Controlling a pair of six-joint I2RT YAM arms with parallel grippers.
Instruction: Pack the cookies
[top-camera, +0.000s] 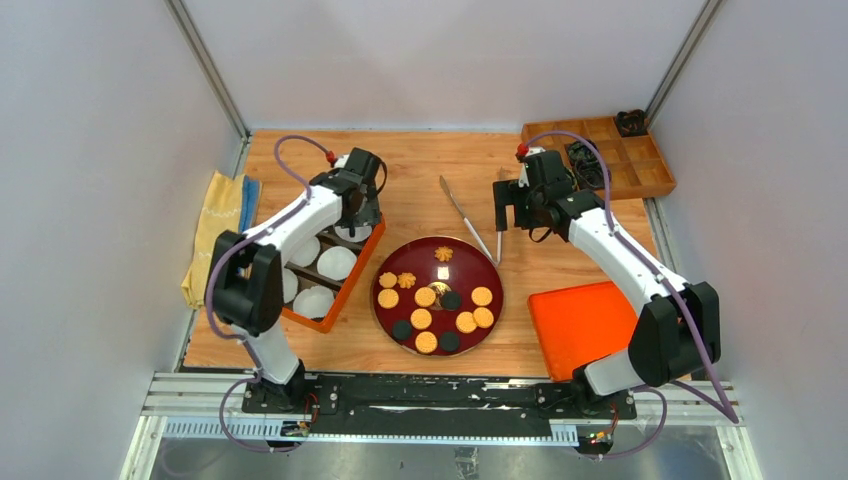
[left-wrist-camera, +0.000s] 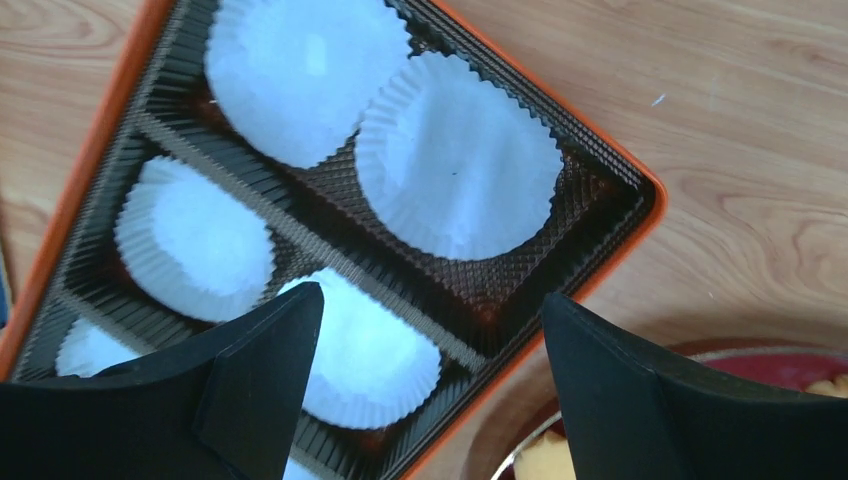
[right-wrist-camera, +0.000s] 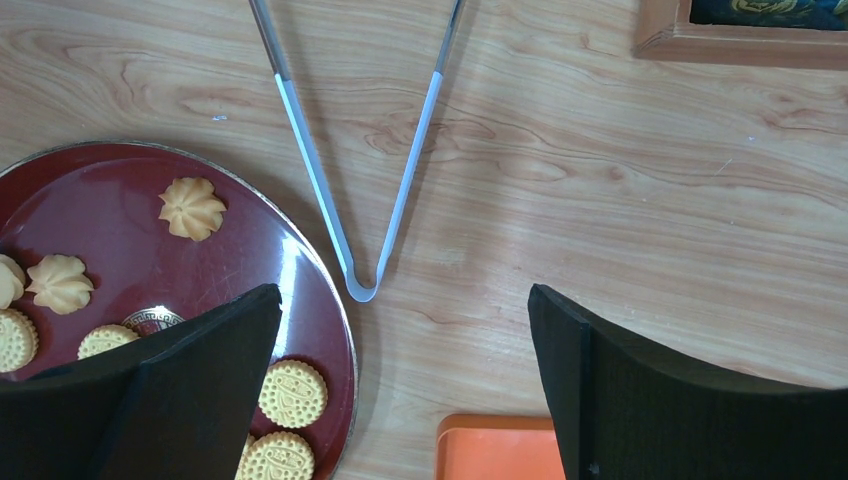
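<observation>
Several cookies (top-camera: 432, 307), golden round, black round and a few flower-shaped, lie on a dark red round plate (top-camera: 478, 260) in the middle of the table. Some show in the right wrist view (right-wrist-camera: 292, 393). An orange box with a black insert (top-camera: 352, 275) holds white paper cups (top-camera: 336, 262); it also shows in the left wrist view (left-wrist-camera: 480, 275). My left gripper (top-camera: 358, 215) is open and empty above the box's far end. My right gripper (top-camera: 510, 212) is open and empty above metal tongs (top-camera: 468, 220), right of the plate's far edge.
An orange lid (top-camera: 583, 322) lies at the near right. A wooden compartment tray (top-camera: 640, 160) with black coiled rings stands at the far right. A yellow and blue cloth (top-camera: 218, 228) lies at the left edge.
</observation>
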